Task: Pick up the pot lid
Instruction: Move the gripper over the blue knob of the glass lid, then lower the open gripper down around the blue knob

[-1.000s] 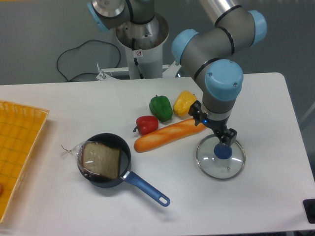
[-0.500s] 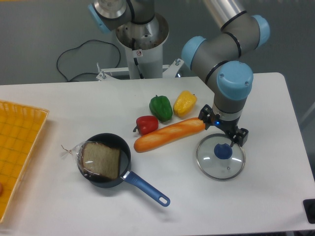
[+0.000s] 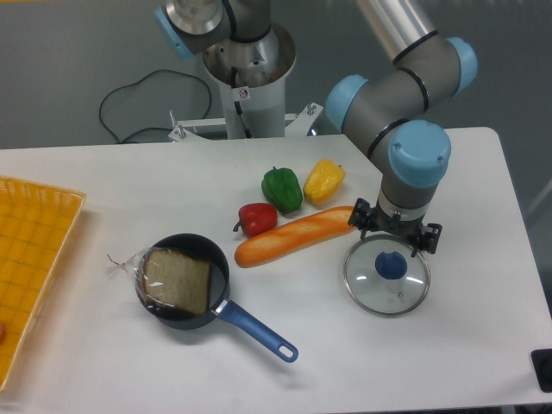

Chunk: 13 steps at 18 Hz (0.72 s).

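My gripper (image 3: 396,239) reaches down from the upper right, its two fingers spread apart with nothing between them. Just below the fingertips in the view lies the round transparent pot lid (image 3: 371,291), flat on the white table. A blue knob (image 3: 391,266) stands up from the lid's middle. The fingertips appear at the lid's far side, one to the left of the knob and one to the right. Whether they touch the glass cannot be told.
Left of the lid is a black pan (image 3: 222,289) with a blue handle, holding a brown item in clear plastic. A long orange item (image 3: 289,239) lies behind, near red (image 3: 256,219), green (image 3: 282,189) and yellow (image 3: 324,181) vegetables. A yellow tray (image 3: 34,259) borders the left.
The gripper has moved right and turned, and its fingers now straddle the knob's line more evenly, spanning wider across the view. The lid and the other objects have stayed put.
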Each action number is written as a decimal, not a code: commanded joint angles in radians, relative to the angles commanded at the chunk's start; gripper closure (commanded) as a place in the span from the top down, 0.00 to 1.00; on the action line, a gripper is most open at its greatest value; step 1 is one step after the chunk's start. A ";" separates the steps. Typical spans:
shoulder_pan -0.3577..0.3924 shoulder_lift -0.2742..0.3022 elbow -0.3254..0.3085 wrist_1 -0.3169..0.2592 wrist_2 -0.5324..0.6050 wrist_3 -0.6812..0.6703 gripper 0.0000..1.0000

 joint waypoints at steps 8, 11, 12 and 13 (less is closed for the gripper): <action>0.017 -0.031 0.011 0.023 -0.058 -0.054 1.00; 0.017 -0.040 0.008 0.025 -0.067 -0.065 1.00; 0.017 -0.040 0.005 0.025 -0.067 -0.065 1.00; 0.017 -0.041 0.002 0.034 -0.067 -0.063 1.00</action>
